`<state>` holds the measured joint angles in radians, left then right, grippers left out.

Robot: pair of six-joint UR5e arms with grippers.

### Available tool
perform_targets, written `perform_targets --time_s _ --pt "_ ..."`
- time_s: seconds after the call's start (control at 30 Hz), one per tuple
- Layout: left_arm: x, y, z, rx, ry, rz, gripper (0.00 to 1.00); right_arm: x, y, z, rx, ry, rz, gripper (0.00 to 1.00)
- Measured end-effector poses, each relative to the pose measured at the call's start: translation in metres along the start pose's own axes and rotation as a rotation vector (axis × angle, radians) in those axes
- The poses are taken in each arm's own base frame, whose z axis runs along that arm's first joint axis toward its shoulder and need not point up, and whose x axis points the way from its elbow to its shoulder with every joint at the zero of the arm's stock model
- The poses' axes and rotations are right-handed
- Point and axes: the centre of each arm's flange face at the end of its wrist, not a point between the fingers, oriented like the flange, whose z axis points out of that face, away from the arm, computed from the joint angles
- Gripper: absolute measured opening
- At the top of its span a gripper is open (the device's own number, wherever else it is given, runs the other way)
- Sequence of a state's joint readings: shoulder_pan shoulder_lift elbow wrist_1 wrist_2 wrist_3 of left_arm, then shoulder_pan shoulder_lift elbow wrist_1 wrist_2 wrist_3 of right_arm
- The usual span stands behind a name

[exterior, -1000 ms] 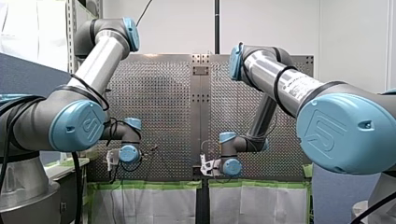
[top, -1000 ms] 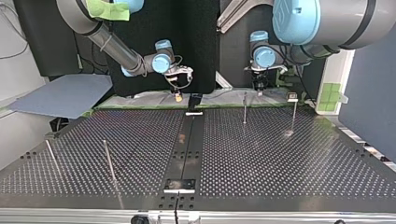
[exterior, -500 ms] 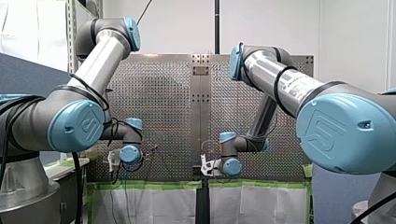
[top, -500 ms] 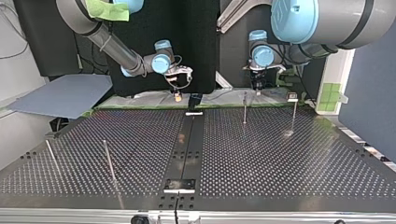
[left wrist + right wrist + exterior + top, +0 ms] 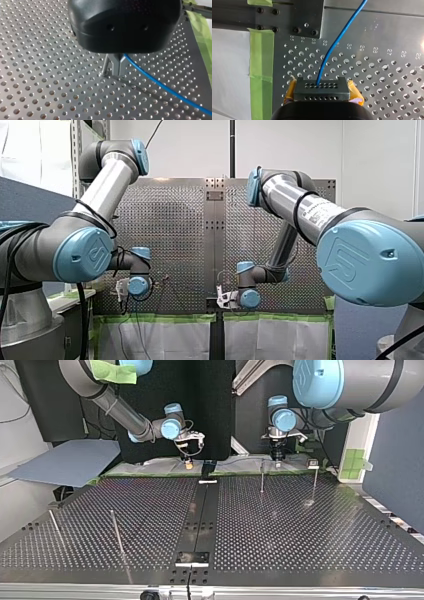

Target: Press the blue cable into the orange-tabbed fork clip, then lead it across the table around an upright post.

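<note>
Clipping hasn't started imo: yellow-padded right gripper holds grey block with holes, metal-fingered left gripper pinches thin blue cable, needs carrying to the fork clip.

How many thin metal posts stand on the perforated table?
4 thin metal posts in the top view: two near left; two far right. Others may be hidden.
</note>
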<state>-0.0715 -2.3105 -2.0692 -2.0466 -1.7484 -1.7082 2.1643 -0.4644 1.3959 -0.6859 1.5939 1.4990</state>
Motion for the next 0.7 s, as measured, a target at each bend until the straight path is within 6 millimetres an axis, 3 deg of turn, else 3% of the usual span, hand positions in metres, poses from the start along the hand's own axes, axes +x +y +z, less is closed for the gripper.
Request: perform_targets --time_s 0.7 --pt "0.0013 -0.0028 0.0012 0.048 0.005 -0.057 0.00 -0.0043 0.0069 0.0014 -0.011 -0.002 0.003 0.00"
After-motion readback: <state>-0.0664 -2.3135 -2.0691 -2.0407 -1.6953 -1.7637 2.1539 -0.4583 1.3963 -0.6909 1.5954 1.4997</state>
